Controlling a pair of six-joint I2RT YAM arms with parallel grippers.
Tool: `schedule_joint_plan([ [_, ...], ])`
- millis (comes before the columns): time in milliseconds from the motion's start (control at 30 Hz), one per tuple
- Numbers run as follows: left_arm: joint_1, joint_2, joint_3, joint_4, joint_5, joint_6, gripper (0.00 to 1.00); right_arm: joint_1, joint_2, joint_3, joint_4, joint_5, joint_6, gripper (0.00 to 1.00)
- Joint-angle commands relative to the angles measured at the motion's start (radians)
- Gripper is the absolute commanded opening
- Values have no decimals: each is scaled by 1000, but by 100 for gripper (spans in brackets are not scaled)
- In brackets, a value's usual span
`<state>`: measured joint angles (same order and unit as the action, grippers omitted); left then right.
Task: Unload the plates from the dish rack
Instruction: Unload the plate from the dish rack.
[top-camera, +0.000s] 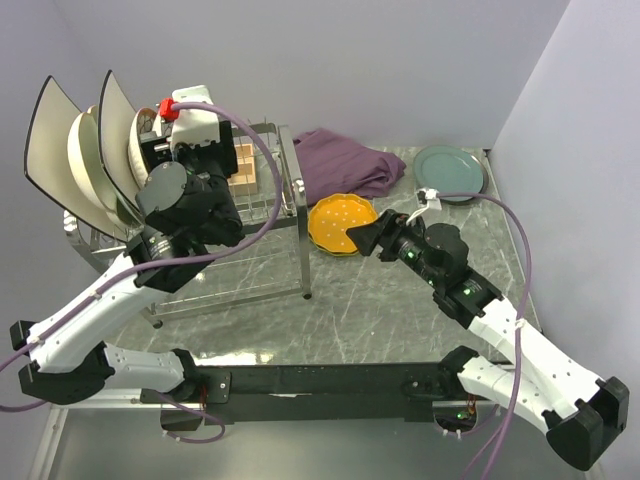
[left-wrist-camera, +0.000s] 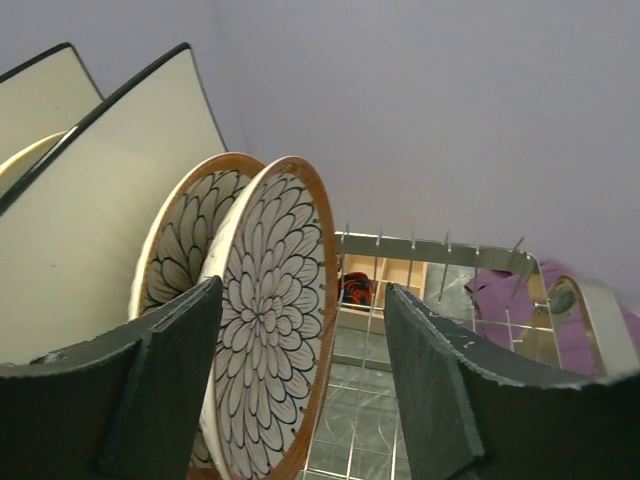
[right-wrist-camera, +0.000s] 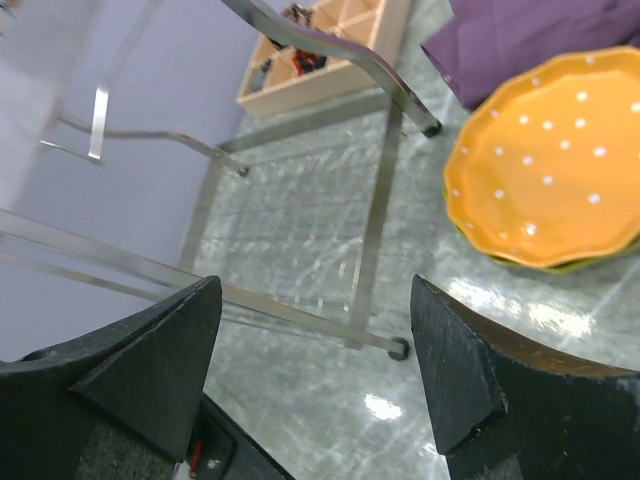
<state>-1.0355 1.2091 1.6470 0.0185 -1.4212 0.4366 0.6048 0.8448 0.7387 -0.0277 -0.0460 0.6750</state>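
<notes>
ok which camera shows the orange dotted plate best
The right wrist view: the orange dotted plate fills its upper right, with the dots and scalloped rim clear. The top external view shows it small, partly behind the right gripper. The left wrist view does not clearly show it.

The patterned plates (left-wrist-camera: 268, 320) have black petals and brown rims. The orange plate (right-wrist-camera: 550, 185) has white dots. The cloth (top-camera: 345, 165) is purple.

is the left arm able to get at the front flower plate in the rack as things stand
Probably yes: the left gripper is open, the front flower plate lines up between its fingers, and nothing blocks the way.
</notes>
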Motion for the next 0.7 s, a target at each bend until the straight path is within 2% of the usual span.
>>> schedule_joint_plan([
  [0, -1, -17, 44, 43, -54, 39, 70, 21, 2, -25, 75, 24, -28, 82],
  [100, 8, -20, 7, 139, -71, 126, 66, 33, 25, -19, 77, 20, -32, 82],
  [233, 28, -11, 22, 6, -85, 22, 63, 56, 17, -22, 77, 44, -45, 81],
  [367, 52, 4, 23, -46, -96, 1, 61, 61, -6, -33, 77, 70, -54, 81],
  [433, 57, 23, 39, -77, -100, 2, 65, 64, -15, -35, 78, 72, -58, 81],
  [567, 61, 50, 82, -115, -104, 4, 68, 72, -26, -33, 75, 87, -68, 81],
  [667, 55, 76, 109, -179, -64, -12, 81, 78, -35, -36, 72, 93, -74, 80],
])
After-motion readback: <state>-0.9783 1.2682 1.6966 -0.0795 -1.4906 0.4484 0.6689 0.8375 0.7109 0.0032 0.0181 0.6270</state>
